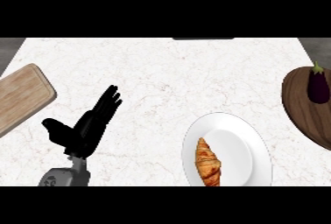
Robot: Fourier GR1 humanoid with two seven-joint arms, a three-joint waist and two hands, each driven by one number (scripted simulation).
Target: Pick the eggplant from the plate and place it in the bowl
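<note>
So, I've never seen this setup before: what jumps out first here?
The black left hand, open with fingers straight, stands out against the pale marble counter at left. A croissant lies on a white plate at lower right, and a purple eggplant sits on the dark wooden plate at the right edge.

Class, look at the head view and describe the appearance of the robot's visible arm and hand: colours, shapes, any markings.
Only the left hand shows: matte black, with slim fingers and a thumb. It joins a grey metallic forearm by a narrow grey wrist. No cables or sleeves show.
</note>
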